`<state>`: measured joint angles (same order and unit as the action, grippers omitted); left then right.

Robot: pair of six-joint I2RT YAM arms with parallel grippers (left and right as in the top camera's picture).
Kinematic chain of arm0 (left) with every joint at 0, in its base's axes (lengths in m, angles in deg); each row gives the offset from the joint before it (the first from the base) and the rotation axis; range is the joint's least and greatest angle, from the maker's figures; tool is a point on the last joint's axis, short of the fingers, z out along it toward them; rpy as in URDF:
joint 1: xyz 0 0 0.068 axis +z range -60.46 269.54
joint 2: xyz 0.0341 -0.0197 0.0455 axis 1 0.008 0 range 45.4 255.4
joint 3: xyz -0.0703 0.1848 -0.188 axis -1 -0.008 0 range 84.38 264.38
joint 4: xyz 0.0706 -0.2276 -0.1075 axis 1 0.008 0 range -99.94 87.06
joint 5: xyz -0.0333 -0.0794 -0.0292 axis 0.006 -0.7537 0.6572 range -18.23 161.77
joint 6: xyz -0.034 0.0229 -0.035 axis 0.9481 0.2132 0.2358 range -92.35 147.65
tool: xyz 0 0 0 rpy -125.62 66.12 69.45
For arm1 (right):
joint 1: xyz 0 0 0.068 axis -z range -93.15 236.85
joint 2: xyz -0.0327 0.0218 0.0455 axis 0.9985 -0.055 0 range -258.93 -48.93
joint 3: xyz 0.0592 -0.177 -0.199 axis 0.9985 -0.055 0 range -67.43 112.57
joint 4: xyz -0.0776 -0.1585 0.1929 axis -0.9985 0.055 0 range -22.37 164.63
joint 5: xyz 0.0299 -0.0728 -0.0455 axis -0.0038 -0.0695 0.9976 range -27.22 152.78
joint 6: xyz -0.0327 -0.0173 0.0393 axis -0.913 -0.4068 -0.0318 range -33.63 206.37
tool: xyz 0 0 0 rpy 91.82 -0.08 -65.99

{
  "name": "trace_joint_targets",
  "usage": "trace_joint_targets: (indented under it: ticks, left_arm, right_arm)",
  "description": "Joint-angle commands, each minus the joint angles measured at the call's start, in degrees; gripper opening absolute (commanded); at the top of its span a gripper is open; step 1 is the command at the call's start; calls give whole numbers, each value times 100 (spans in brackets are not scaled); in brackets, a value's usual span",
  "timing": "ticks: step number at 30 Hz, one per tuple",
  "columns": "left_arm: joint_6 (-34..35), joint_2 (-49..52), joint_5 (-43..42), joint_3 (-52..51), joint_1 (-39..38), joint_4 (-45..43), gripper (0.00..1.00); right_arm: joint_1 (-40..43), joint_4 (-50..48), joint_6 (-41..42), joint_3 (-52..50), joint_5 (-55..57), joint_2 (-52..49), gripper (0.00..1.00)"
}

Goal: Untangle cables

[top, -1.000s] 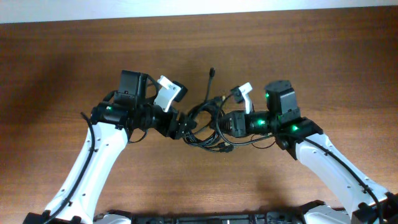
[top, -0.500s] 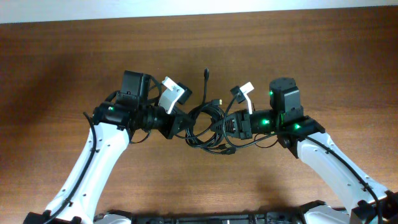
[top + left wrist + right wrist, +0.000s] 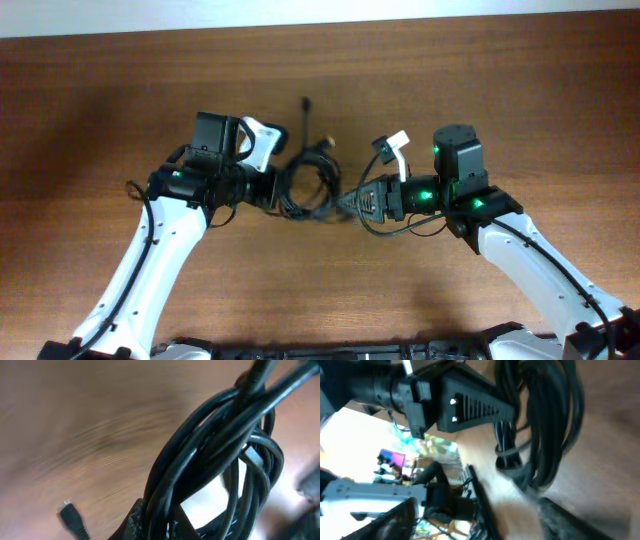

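- Brown wooden table point(image 3: 100, 100) across the whole overhead view, with a pale strip along the far edge.
- White left arm point(image 3: 150, 250) reaching in from the lower left, and white right arm point(image 3: 530, 260) from the lower right with green lights lit near its wrist. Both pointed inward, toward each other.
- Black cables point(image 3: 303, 183) bunched as one knotted bundle of loops at mid-table between the two arms, nearer the left one. Up close from the left wrist, many strands crossing and wrapping over each other.
- Left claw point(image 3: 280, 192) closed on the left side of the bundle, with strands running out past its dark finger point(image 3: 132, 520).
- Right claw point(image 3: 348, 203) at the right edge of the bundle, one loose loop trailing back beneath it. Too blurred in the right-wrist view to tell how far open, or whether gripping anything.
- Single cord end point(image 3: 305, 104) sticking out of the bundle toward the far edge.
- Small plug point(image 3: 70, 519) low in the left-wrist view against the wood, apart from the bundle.
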<state>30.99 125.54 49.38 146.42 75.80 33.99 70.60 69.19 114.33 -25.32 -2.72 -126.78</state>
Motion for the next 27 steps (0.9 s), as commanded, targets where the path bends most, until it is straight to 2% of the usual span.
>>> trace_joint_targets:
  ticks: [1,7,9,11,12,13,18,21,25,27]
  left_arm:
    - [3049,-11,1668,-20,42,-59,0]
    - [5663,-11,1609,-20,39,-42,0]
    - [6526,-11,1467,-20,39,20,0]
    - [7093,-11,1287,-20,39,59,0]
    - [7318,-11,1130,-20,39,57,0]
    - [7455,-11,1054,-20,39,59,0]
    - [7888,-11,935,-20,-61,50,0]
    - [8091,-11,595,-20,-144,55,0]
    - [8633,-11,413,-20,-280,52,0]
    - [8880,-11,372,-20,-363,52,0]
  right_arm:
    - [17,-2,-24,55,472,52,99]
    - [-142,131,-28,55,584,52,99]
    - [-295,280,-28,55,970,52,99]
    - [-520,476,-7,55,1598,52,99]
    - [-656,514,-9,55,1862,52,94]
    - [-831,507,-7,55,2114,52,91]
    - [-1572,501,-9,55,3303,52,90]
    - [-1926,387,-9,55,3917,52,80]
    - [-2277,-103,-11,55,3936,52,79]
    - [-2356,-157,-11,55,4144,52,74]
